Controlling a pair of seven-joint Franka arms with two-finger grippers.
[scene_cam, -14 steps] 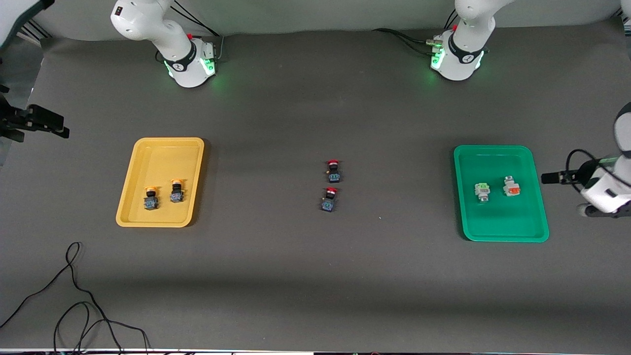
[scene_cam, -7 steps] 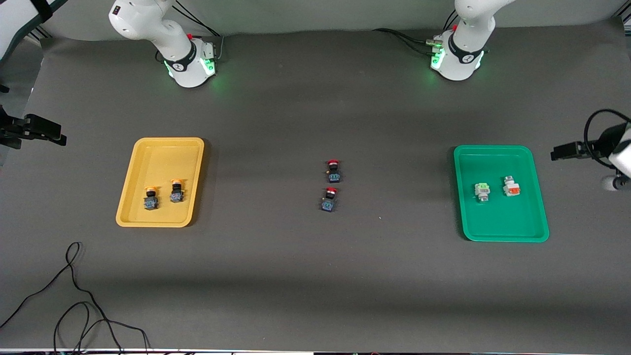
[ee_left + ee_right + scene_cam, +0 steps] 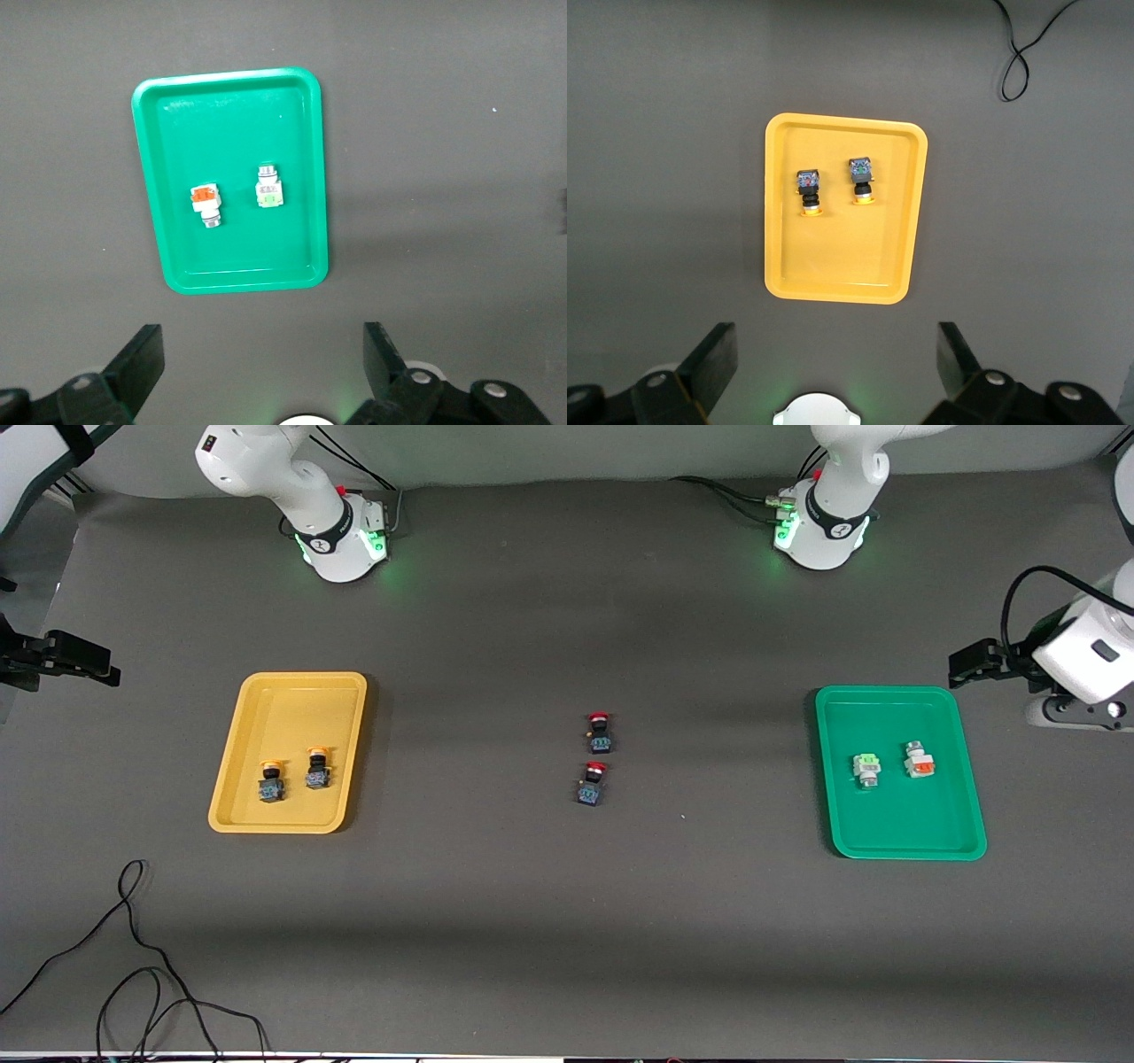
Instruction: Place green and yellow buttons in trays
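Trays are sitting at each end of the table, every one holding its pair. The yellow tray (image 3: 288, 753) is lying toward the right arm's end, with two yellow-capped buttons (image 3: 293, 774) side by side in it; from the right wrist view the same tray (image 3: 845, 207) is showing whole, well below the right gripper (image 3: 837, 367), whose fingers (image 3: 709, 359) are standing spread with nothing between them. Only their tips are poking into that view, and in the front view that gripper (image 3: 62, 657) is half cut off at the frame's edge.

The green tray (image 3: 900, 771) is lying toward the left arm's end, carrying a green-marked white button (image 3: 866, 769) and an orange-marked white button (image 3: 919, 761), apart from each other. The left gripper (image 3: 974, 662) is hanging just off that tray's corner, over bare table; its wrist view is showing the jaws wide and empty (image 3: 264, 363).

Two red-capped buttons (image 3: 596, 757) are sitting mid-table between the trays, well apart from both grippers. Their markings are too small to read.
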